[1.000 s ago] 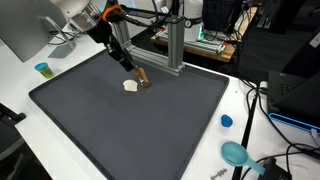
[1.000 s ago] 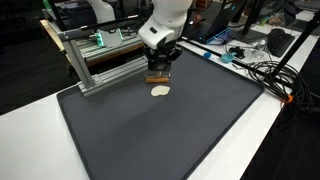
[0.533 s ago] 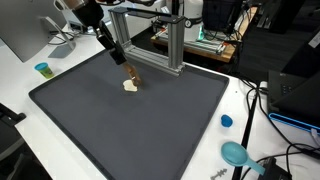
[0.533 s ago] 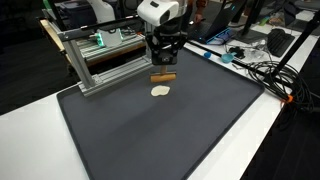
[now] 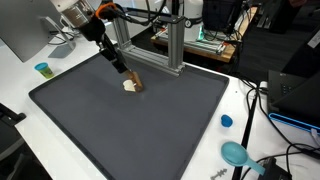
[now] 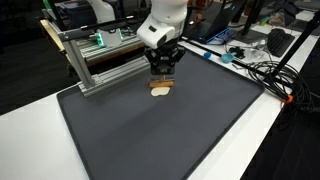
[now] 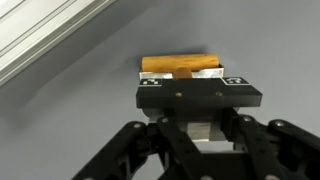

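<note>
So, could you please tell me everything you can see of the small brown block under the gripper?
The brown block is short and elongated, orange-brown, wood-like, held level above the dark grey mat. A cream-coloured piece lies close beside it. The gripper hangs directly over it; its fingers are closed on it.

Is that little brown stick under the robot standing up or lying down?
Lying down. In the wrist view the brown stick stretches sideways, its long side running level above the grey mat, not on end.
</note>
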{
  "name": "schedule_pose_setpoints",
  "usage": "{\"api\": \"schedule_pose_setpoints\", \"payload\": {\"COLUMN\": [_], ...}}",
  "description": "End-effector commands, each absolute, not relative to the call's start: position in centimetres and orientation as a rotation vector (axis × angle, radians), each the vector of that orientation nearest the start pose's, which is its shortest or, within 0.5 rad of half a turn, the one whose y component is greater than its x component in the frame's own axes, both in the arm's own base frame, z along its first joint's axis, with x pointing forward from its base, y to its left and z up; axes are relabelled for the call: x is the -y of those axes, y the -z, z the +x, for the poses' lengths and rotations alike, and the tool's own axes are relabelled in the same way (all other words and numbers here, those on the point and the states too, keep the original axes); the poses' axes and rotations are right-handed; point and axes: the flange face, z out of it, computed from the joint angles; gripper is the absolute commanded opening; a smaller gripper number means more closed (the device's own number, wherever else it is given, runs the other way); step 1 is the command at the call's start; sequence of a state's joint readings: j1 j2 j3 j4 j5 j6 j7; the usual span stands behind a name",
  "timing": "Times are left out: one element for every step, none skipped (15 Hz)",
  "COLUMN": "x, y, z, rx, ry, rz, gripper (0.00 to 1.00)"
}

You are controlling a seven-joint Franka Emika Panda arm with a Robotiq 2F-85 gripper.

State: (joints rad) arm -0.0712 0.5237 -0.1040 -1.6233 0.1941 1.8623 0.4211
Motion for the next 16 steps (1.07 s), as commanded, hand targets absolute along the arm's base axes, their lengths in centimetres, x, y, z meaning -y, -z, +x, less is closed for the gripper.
{"api": "schedule_pose_setpoints", "payload": {"x": [10.9, 11.4, 11.9, 12.6, 13.3, 13.9, 14.4, 14.7, 14.9, 15.0, 15.1, 15.2, 15.3, 15.5, 15.6, 15.7], "y": [-28.1, -27.8, -27.7, -27.7, -27.8, -27.8, -27.7, -27.7, -27.6, -27.5, -27.4, -27.4, -27.4, -27.6, -27.8, -28.2], "z": [65.9, 66.2, 66.4, 66.6, 66.8, 67.0, 67.2, 67.4, 67.6, 67.7, 67.8, 68.1, 68.3, 68.6, 68.8, 68.9], "rx": [-0.997, -1.008, -1.018, -1.038, -1.058, -1.080, -1.096, -1.107, -1.118, -1.129, -1.144, -1.165, -1.178, -1.196, -1.209, -1.213], "ry": [-0.460, -0.464, -0.464, -0.468, -0.472, -0.476, -0.493, -0.503, -0.526, -0.552, -0.587, -0.603, -0.616, -0.625, -0.631, -0.643], "rz": [-2.772, -2.749, -2.731, -2.714, -2.699, -2.687, -2.674, -2.665, -2.662, -2.660, -2.659, -2.657, -2.658, -2.656, -2.655, -2.661], "gripper": [0.21, 0.21, 0.21, 0.21, 0.21, 0.21, 0.21, 0.21, 0.21, 0.21, 0.21, 0.21, 0.21, 0.21, 0.21, 0.21]}}
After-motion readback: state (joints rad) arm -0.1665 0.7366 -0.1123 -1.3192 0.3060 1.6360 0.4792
